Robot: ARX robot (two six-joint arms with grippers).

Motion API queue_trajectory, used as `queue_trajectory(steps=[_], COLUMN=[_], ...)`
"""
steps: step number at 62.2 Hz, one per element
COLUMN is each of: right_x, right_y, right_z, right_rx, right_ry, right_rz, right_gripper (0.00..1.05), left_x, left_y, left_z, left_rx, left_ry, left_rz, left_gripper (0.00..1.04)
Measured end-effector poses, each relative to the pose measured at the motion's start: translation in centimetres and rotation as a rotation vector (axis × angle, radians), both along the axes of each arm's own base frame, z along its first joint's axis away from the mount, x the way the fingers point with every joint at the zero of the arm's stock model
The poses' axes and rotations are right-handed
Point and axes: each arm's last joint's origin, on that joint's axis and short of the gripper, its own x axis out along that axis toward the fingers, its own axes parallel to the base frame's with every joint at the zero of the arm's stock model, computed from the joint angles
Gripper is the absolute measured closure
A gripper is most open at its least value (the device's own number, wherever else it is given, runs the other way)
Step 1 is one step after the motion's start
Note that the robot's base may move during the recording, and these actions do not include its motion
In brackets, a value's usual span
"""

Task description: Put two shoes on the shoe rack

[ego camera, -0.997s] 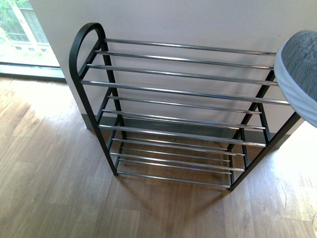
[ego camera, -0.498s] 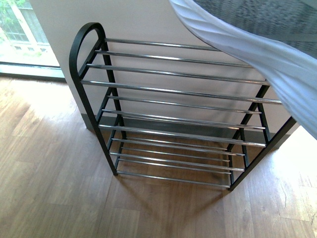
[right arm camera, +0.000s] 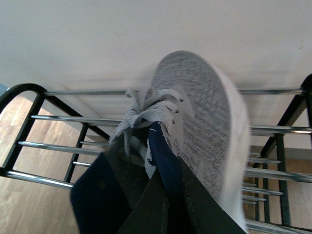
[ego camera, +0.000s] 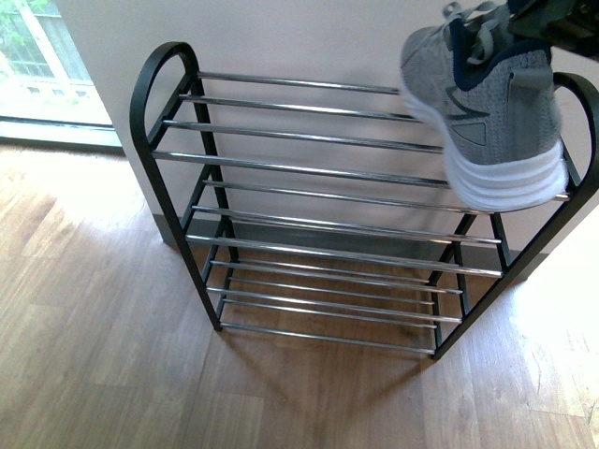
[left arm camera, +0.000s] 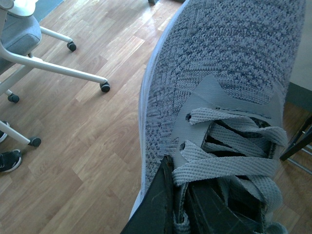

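The shoe rack (ego camera: 187, 159), a black frame with chrome bars, stands against the wall. My right gripper (ego camera: 535, 23) is shut on a grey sneaker (ego camera: 482, 117) by its navy collar, holding it tilted over the right end of the top tier, white heel toward me. In the right wrist view, that gripper (right arm camera: 168, 195) pinches the navy lining of the sneaker (right arm camera: 204, 122) above the rack bars (right arm camera: 53, 119). My left gripper (left arm camera: 170, 204) is shut on a second grey sneaker (left arm camera: 229, 63) beside its laces, above the floor. This arm is outside the front view.
Wooden floor lies in front of the rack, with a window at the far left (ego camera: 37, 56). In the left wrist view, a wheeled office chair base (left arm camera: 53, 68) and a dark shoe (left arm camera: 9, 161) sit on the floor. A black rack leg (left arm camera: 298, 141) shows nearby.
The right-hand sneaker came in from the right edge, swept close past the front camera, and now hangs over the right end of the rack's top tier.
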Motion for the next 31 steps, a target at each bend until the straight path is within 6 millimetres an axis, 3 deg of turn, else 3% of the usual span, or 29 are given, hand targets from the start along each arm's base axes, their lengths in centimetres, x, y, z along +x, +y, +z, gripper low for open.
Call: queue_trajectory(steps=[16,31], right_x=[4.1,6.1], right_y=[0.2,-3.4], right_z=[-2.8,-5.3], right_rx=[0.017,-0.012], right_ry=[0.015,0.052], right_rz=[-0.068,-0.215], right_gripper=[1.04,1.04], left_x=[0.0,0.0], left_y=[0.0,0.0], left_z=[0.0,0.0], left_rx=[-0.003,-0.002], left_ry=[0.001,0.001], left_rz=[-0.002,-0.002], left_gripper=[1.03,1.03])
